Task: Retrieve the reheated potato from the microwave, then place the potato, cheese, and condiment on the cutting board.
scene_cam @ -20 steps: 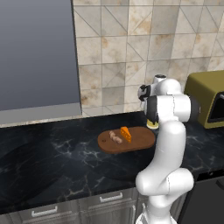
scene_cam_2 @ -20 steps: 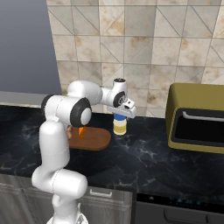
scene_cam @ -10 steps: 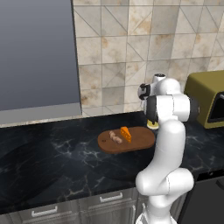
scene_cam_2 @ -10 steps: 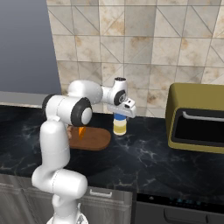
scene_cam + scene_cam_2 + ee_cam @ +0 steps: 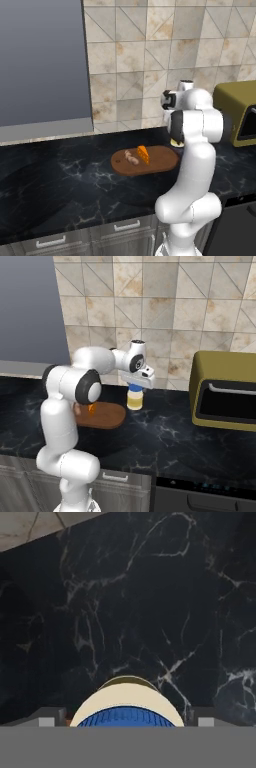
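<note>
The condiment, a pale yellowish bottle with a blue cap, stands upright on the black counter just right of the cutting board. My gripper points down over its cap, open, one finger on each side. In the hand view the condiment sits between the fingertips, with narrow gaps left and right. On the cutting board lie the tan potato and the orange cheese, side by side. The microwave is in view, at the right on the counter.
An olive-yellow microwave stands on the counter to the right of the bottle. A tall grey panel hangs at the upper left. The tiled wall rises close behind the bottle.
The hand has stayed over the bottle, with hardly any shift. The board, potato and cheese have not moved.
</note>
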Available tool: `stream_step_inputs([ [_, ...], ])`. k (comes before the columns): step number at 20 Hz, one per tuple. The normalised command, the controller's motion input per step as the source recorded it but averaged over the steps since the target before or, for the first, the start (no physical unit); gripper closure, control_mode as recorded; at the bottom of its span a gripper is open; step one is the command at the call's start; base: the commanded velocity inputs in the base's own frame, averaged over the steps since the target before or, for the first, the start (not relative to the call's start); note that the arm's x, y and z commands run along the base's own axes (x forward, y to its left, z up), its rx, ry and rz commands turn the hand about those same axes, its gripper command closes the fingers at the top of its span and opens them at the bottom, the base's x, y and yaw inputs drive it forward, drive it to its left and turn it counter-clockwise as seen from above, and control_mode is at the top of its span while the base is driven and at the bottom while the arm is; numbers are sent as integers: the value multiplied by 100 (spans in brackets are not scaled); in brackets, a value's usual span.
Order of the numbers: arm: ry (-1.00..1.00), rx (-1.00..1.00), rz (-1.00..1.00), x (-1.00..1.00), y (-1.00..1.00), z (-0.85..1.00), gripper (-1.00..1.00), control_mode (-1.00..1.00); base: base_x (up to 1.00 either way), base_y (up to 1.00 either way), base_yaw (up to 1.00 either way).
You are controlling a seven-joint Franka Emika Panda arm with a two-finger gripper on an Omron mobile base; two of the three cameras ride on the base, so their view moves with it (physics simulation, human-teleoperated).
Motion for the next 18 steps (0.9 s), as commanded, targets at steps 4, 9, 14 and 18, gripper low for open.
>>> stream_step_inputs([
  [4,-2,0,0,-35,5,23,100,-100,0,0,0],
  [9,-3,0,0,-38,7,24,100,-100,0,0,0],
  [14,-1,0,0,-42,23,14,100,-100,0,0,0],
  [18,0,0,0,-27,45,0,100,-100,0,0,0],
])
